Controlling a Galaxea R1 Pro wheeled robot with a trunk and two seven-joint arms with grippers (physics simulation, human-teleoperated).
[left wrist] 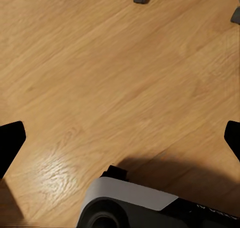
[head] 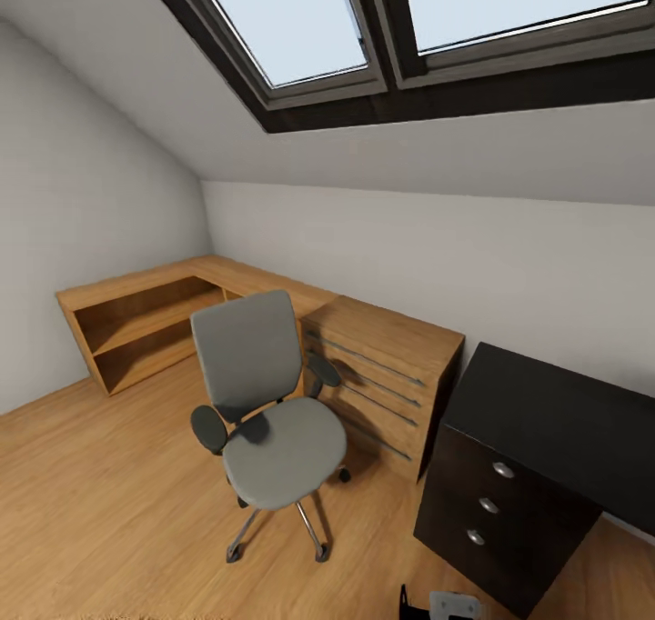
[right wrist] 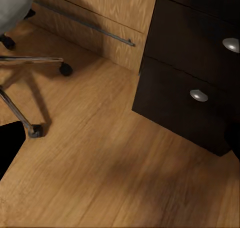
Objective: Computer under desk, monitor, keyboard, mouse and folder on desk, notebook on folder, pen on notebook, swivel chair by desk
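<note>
Nearest in the head view, a bit of the robot's own body (head: pixel 452 605) pokes up at the bottom edge over the wooden floor (head: pixel 109 511). Both wrist views look down at that floor: the left gripper (left wrist: pixel 120 138) is spread wide with nothing between its fingers, and the right gripper (right wrist: pixel 120 143) is likewise spread and empty. Just beyond stands the swivel chair (head: pixel 273 420), its grey seat bare, beside the wooden dresser (head: pixel 387 375). The desk (head: pixel 546 420) stands to the right, against the dresser's side, its glossy top bare where it shows. Farther back a low wooden shelf (head: pixel 146 325) runs along the white wall (head: pixel 409 238) under the skylight (head: pixel 291 20)
</note>
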